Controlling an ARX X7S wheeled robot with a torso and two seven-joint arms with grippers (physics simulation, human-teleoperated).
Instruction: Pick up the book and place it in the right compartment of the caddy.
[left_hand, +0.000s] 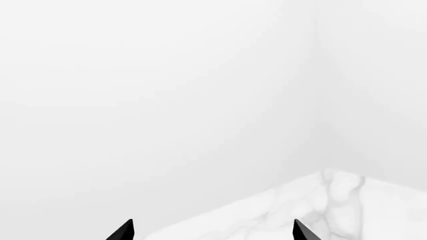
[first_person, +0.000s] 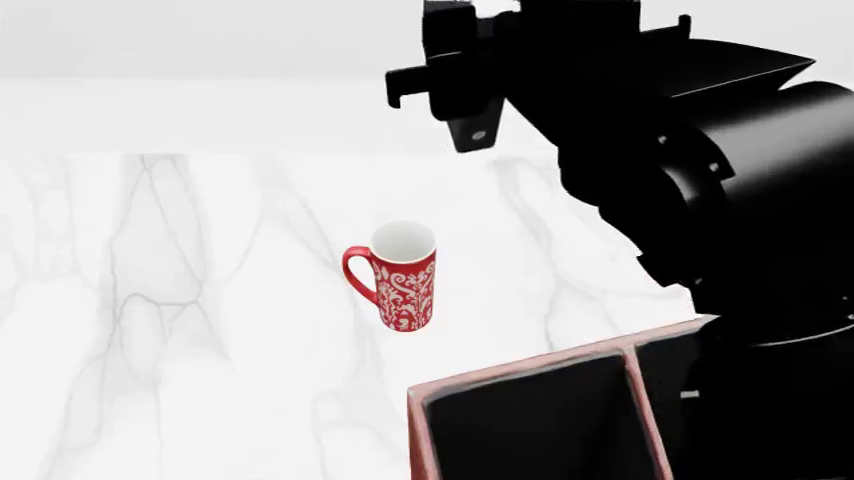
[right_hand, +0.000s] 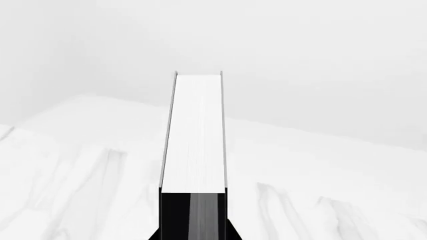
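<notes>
Book (right_hand: 195, 132): black cover, white page edges, seen end-on in the right wrist view, where I had it clamped between the right gripper's (right_hand: 193, 234) jaws, held up off the marble table (right_hand: 73, 175) with its page edge rising away from the camera. In the head view I could not pick the book out; the right arm (first_person: 694, 160) was raised high behind and to the right of the caddy (first_person: 534, 420) and masked whatever it carried. Caddy: reddish-brown, black-lined, only its far-left corner and one divider in view, the right compartment largely hidden under that arm. Risks, as I judged them: with the target covered I would be lowering half-blind, so the book could catch on the divider or rim, or drop into the wrong compartment; a grip low on a tall book might let it tip or slide as the wrist turned. Mug (first_person: 398, 275): red, patterned, upright, well apart from the caddy on its far-left side, and not in the way. Left gripper (left_hand: 212, 231): tips spread, empty, over a table corner, clear of the caddy.
</notes>
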